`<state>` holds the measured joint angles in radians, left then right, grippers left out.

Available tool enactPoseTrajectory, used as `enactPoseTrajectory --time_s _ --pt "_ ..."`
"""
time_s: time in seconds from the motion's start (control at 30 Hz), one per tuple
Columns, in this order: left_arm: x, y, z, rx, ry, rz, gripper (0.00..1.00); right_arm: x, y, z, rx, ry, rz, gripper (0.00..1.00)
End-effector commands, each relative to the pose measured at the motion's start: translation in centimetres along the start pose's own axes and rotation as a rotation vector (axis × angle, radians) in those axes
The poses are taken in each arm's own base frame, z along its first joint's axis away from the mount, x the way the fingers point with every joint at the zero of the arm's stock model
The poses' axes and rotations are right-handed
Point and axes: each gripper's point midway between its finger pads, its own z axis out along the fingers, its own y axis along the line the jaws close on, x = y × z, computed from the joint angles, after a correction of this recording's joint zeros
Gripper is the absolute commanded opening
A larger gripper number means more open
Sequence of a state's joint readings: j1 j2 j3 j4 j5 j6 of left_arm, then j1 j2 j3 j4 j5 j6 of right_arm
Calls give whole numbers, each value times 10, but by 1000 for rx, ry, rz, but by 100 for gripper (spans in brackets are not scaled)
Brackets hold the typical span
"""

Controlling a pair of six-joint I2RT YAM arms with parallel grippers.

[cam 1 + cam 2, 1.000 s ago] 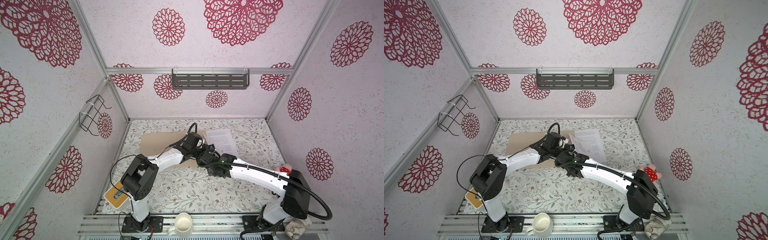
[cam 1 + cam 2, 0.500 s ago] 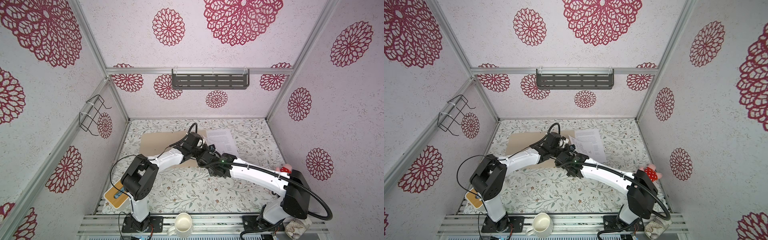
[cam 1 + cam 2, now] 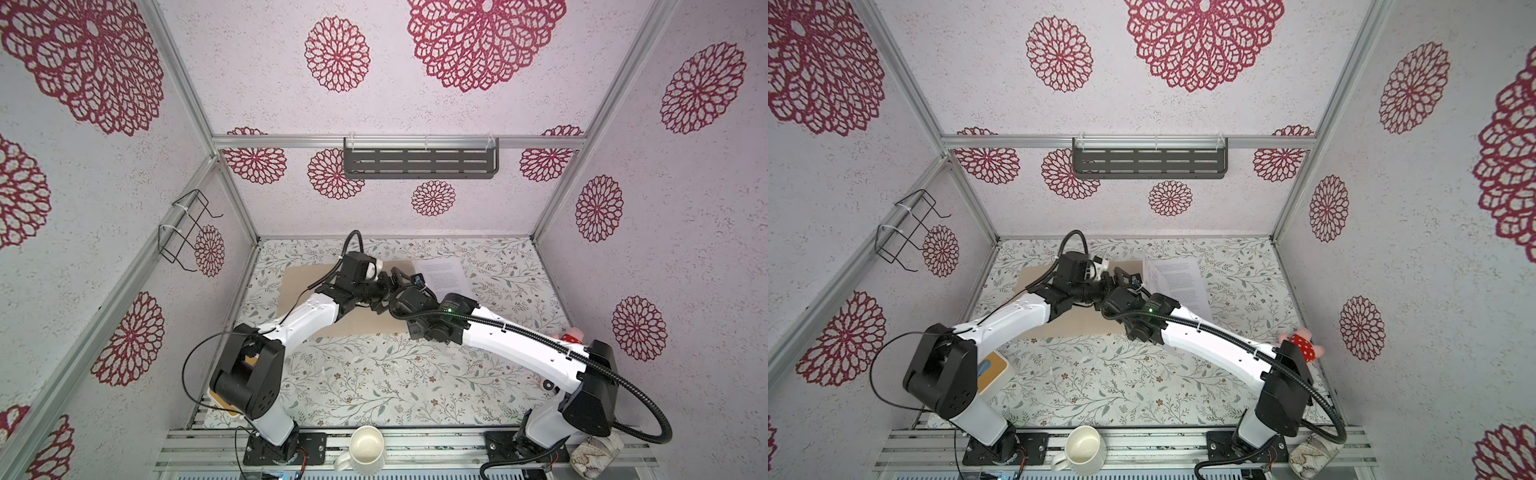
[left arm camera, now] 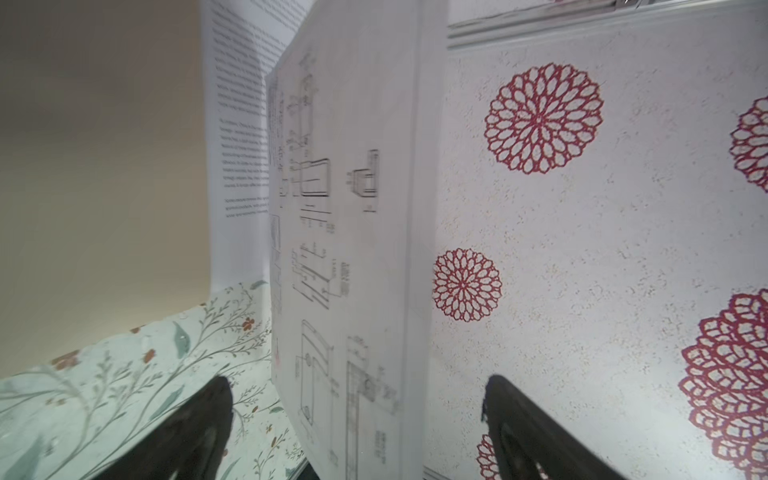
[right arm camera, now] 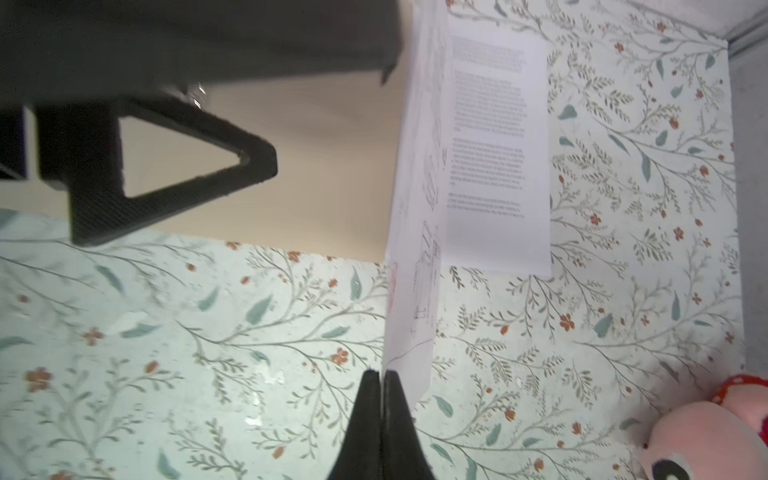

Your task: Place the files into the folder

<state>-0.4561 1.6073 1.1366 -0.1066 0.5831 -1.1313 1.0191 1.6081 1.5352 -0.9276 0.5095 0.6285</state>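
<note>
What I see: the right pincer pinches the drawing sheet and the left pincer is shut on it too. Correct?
No. The right pincer pinches the drawing sheet, but the left pincer is open, one finger each side of it, as the left wrist view shows.

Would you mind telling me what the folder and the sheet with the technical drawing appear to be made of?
The folder looks like thin cardboard, plain tan and matte: flat, even colour, no sheen. The drawing sheet looks like ordinary white office paper, matte: thin, bowing slightly as it stands on edge, with black lines printed on it.
</note>
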Motion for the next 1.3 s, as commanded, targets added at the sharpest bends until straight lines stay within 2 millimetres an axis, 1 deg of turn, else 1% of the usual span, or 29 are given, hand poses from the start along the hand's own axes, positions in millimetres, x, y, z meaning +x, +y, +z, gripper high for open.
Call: enactPoseTrajectory --time_s 0.0,0.03,0.07,0.13,0.2,0.23,0.27,0.3,0.33,0.4,0.43,0.53,0.6,0.67,0.73,0.77,0.83,0.87,1.03,1.17,1.27 --pt "-19 30 -43 -138 -104 65 98 -30 26 -7 -76 -20 -37 0" --pt "-25 44 -56 -175 -128 57 98 -40 36 -10 -104 -27 -40 0" --pt "-33 56 -67 -201 -151 41 98 -47 46 -7 -121 -24 -47 0" --pt "-47 87 -94 -285 -193 9 98 -70 70 -7 -189 -47 -45 0" --pt "-57 110 -112 -346 -216 0 98 -97 95 -8 -277 -76 -24 0" --pt "-63 122 -119 -377 -220 -10 98 -112 108 -9 -327 -88 -6 0" --pt "-67 131 -123 -400 -215 -10 98 -122 117 -8 -359 -96 10 0" --pt "-72 142 -127 -432 -206 -15 98 -140 125 -12 -401 -124 36 0" --pt "-76 152 -130 -462 -193 -29 98 -154 128 -15 -429 -149 64 0" --pt "-86 171 -132 -515 -167 -44 98 -177 125 -19 -477 -194 127 0" --pt "-90 178 -130 -533 -152 -43 98 -188 119 -22 -498 -216 164 0" --pt "-107 187 -116 -539 -114 -33 98 -213 101 -35 -550 -279 233 0" --pt "-118 185 -101 -486 -90 -36 98 -224 84 -43 -557 -324 267 0" --pt "-130 181 -84 -433 -74 -37 100 -232 64 -50 -556 -370 302 0" --pt "-143 174 -70 -403 -68 -16 99 -234 37 -50 -534 -399 337 0" --pt "-145 185 -58 -414 -45 -30 98 -232 27 -47 -523 -399 351 0" --pt "-151 187 -44 -432 -28 -20 97 -226 4 -42 -499 -397 384 0" --pt "-154 189 -38 -439 -19 -18 96 -223 -5 -42 -492 -400 393 0" --pt "-159 199 -5 -467 31 -13 94 -207 -36 -39 -465 -399 434 0" --pt "-156 203 13 -479 70 -14 92 -195 -59 -31 -446 -387 495 0" --pt "-145 204 20 -490 104 -31 92 -187 -78 -27 -424 -379 531 0"
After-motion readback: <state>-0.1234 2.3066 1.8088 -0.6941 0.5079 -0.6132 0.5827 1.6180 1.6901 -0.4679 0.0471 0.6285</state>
